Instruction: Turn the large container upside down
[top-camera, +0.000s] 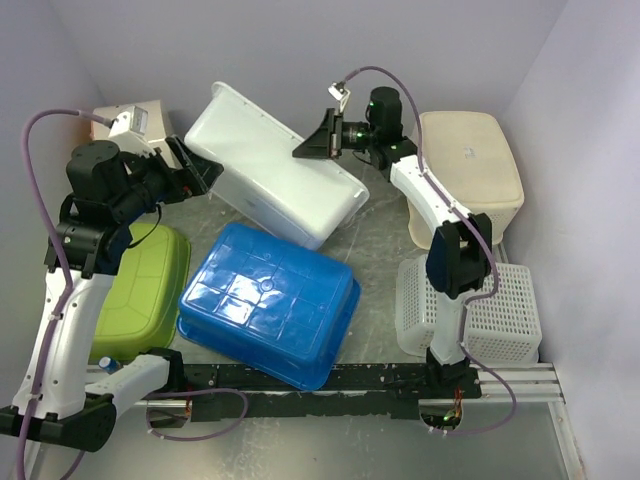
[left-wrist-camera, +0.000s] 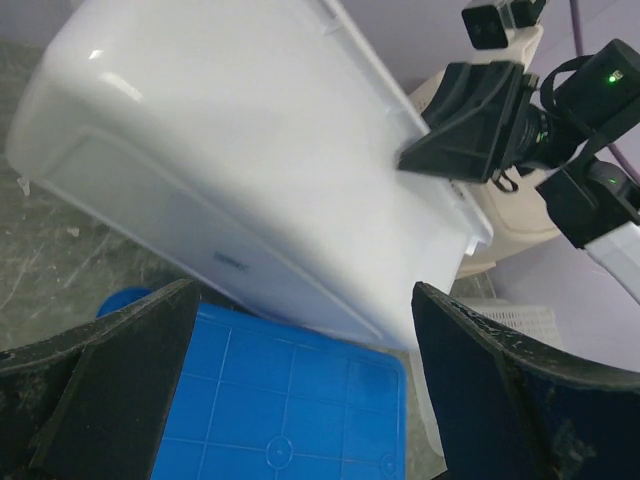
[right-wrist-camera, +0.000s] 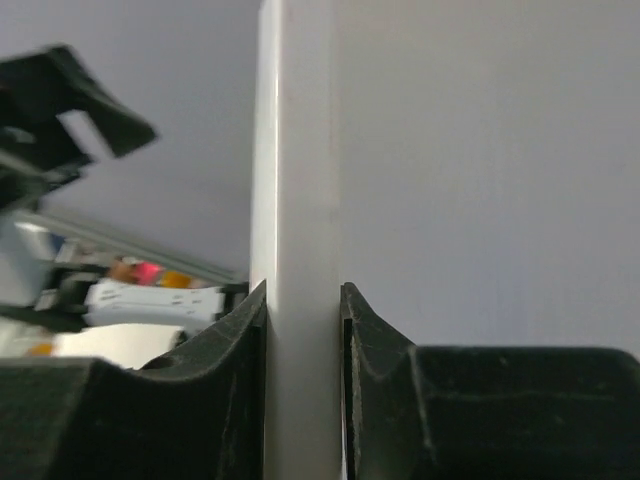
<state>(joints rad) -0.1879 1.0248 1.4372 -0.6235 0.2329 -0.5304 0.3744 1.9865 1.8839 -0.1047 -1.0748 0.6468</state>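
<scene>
The large container (top-camera: 270, 175) is a white plastic tub, tipped up on its side at the back of the table with its base facing the front left. My right gripper (top-camera: 303, 148) is shut on its raised rim (right-wrist-camera: 300, 200), one finger on each side of the thin wall. In the left wrist view the same white container (left-wrist-camera: 230, 150) fills the upper half. My left gripper (top-camera: 203, 170) is open by the tub's left end, with nothing between its fingers (left-wrist-camera: 130, 350). Whether it touches the tub I cannot tell.
A blue tub (top-camera: 270, 300) lies upside down in front of the white one, close under its lower edge. A green tub (top-camera: 145, 280) sits at the left, a beige tub (top-camera: 475, 165) upside down at the back right, and a white lattice basket (top-camera: 500, 310) at the right front.
</scene>
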